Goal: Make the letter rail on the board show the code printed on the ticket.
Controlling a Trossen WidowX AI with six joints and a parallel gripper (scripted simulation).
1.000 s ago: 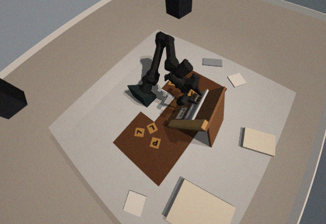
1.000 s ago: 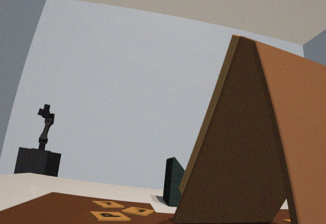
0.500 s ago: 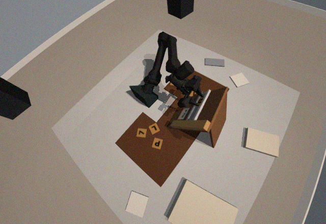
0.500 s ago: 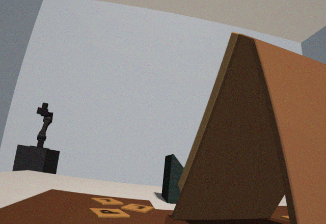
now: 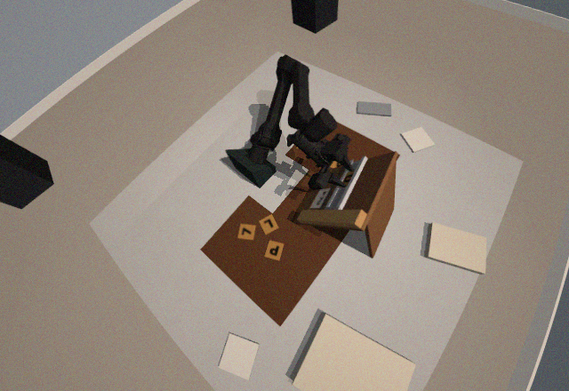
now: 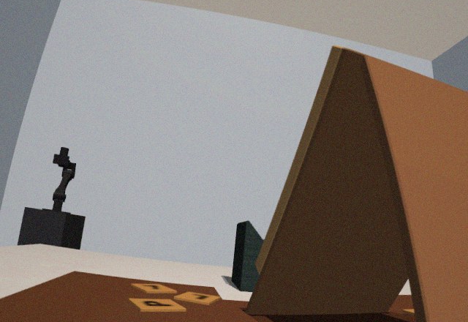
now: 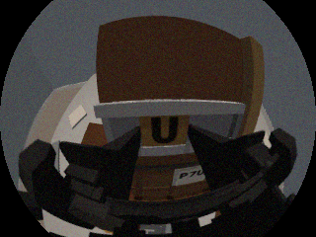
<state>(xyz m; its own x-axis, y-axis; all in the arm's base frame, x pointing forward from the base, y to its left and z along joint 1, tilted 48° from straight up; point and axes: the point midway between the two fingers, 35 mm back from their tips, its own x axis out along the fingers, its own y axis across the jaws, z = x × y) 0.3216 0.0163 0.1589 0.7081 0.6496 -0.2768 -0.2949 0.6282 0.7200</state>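
Black "U" marks the orange tile (image 5: 348, 176) (image 7: 164, 129); part-open gripper (image 5: 337, 176) (image 7: 165, 129) jaws grip it at the pale rail (image 5: 357, 179) (image 7: 168, 108).

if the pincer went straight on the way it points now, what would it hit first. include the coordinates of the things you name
Probably the U tile (image 7: 164, 129) between the pincer's (image 5: 348, 176) (image 7: 164, 132) fingers, then the rail (image 7: 168, 108) behind it, though depth there is hard to judge.

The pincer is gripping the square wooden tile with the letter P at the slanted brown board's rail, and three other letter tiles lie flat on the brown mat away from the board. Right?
Not P: the wrist view shows the pincer gripping a tile marked U. The rest stands.
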